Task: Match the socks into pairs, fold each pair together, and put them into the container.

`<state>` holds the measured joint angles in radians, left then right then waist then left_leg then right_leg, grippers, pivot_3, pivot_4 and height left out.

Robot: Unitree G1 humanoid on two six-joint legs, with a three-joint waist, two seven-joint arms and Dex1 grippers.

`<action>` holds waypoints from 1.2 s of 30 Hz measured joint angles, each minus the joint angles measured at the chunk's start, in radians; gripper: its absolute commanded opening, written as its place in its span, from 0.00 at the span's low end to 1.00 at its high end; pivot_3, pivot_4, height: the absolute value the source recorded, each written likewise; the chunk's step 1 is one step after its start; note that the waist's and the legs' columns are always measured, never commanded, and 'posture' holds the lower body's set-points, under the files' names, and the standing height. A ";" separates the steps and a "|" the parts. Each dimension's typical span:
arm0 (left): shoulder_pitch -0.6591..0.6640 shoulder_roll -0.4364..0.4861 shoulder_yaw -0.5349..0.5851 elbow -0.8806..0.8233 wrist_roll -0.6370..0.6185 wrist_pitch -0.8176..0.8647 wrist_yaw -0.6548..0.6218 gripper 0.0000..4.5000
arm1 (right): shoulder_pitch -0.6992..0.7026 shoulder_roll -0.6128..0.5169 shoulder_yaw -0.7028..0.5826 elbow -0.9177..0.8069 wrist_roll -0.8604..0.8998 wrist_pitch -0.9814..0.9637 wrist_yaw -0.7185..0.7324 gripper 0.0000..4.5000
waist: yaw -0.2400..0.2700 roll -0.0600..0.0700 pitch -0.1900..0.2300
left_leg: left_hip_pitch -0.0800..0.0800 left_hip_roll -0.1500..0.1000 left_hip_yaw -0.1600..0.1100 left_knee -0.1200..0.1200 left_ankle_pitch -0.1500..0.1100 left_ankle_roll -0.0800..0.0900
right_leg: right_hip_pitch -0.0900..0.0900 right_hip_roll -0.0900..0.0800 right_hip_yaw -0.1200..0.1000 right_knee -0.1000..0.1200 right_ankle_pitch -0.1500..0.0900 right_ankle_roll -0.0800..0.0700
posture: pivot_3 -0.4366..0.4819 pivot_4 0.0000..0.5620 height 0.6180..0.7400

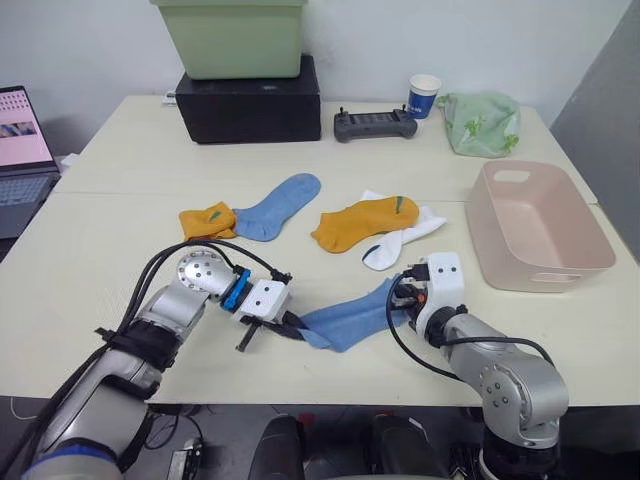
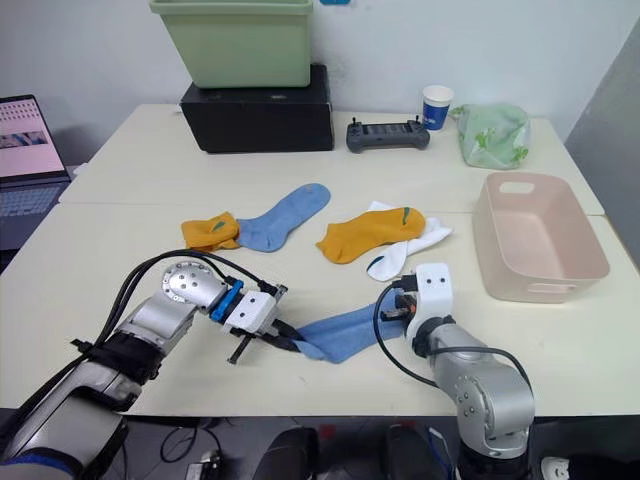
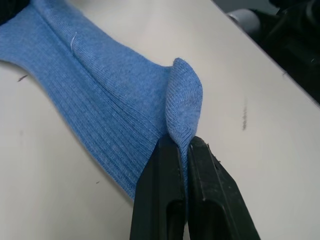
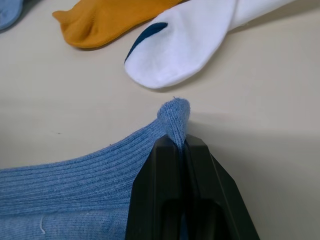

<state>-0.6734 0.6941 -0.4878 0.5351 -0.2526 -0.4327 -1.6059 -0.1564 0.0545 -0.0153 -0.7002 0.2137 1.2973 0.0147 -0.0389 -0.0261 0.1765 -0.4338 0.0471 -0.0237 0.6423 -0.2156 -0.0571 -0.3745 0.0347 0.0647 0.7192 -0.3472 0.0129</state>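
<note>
You have the near blue sock (image 1: pixel 350 318) pinched at both ends: left gripper (image 1: pixel 290 327) clamped on one end, right gripper (image 1: pixel 401 297) clamped on the other, both sets of fingers closed tight on fabric. Its long axis runs left to right between them, along the table's (image 1: pixel 90 240) front edge. Its partner, the second blue sock (image 1: pixel 280 205), lies beyond, up and left, nearer your left arm. The orange and white socks sit mid-table. The pink basket (image 1: pixel 540 265) waits far right, nearer your right arm, nothing in it yet
</note>
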 measured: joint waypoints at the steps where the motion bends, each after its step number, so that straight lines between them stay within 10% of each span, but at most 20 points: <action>1: -0.021 0.000 -0.008 0.029 0.002 -0.020 0.000 0.00 | 0.000 0.006 -0.002 0.000 0.000 0.001 -0.004 0.17 | 0.000 0.000 0.000 | 0.000 0.000 0.000 0.000 0.000 0.000 | 0.000 0.000 0.000 0.000 0.000 0.000 | 0.48 0.27 0.96; 12: 0.066 0.092 0.090 -0.074 -0.061 0.193 0.005 0.71 | 0.018 -0.100 0.000 -0.060 0.009 -0.042 0.034 1.00 | -0.018 0.000 0.000 | 0.000 0.001 -0.002 0.000 0.000 0.000 | 0.000 -0.001 0.000 0.000 0.000 0.000 | 0.48 0.27 0.96; 16: 0.209 0.172 0.219 -0.273 -0.175 0.512 0.086 0.99 | 0.041 -0.270 0.035 -0.089 0.015 -0.126 0.126 1.00 | -0.020 0.000 0.000 | 0.000 0.002 -0.003 0.000 0.000 0.000 | 0.000 -0.002 0.000 0.000 0.000 0.000 | 0.48 0.27 0.96; 25: 0.434 0.217 0.463 -0.652 -0.616 1.424 0.460 1.00 | 0.109 -0.501 0.051 -0.115 0.064 -0.311 0.338 1.00 | -0.017 0.000 0.001 | 0.001 0.006 -0.003 0.001 0.000 0.000 | 0.002 -0.002 -0.001 0.000 -0.003 0.005 | 0.48 0.27 0.96; 36: 0.415 -0.059 0.570 -0.691 -0.736 1.757 0.843 0.88 | 0.062 -0.497 0.034 -0.002 0.096 -0.306 0.364 1.00 | -0.001 -0.001 0.000 | 0.002 0.001 -0.003 0.001 0.000 0.000 | 0.003 -0.003 0.000 0.000 0.000 0.000 | 0.48 0.27 0.96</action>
<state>-0.2588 0.6350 0.0818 -0.1561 -0.9886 1.3240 -0.7626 -0.0947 -0.4428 0.0188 -0.7024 0.3098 0.9916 0.3783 -0.0396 -0.0270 0.1768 -0.4322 0.0477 -0.0271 0.6434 -0.2154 -0.0574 -0.3717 0.0315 0.0647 0.7191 -0.3474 0.0133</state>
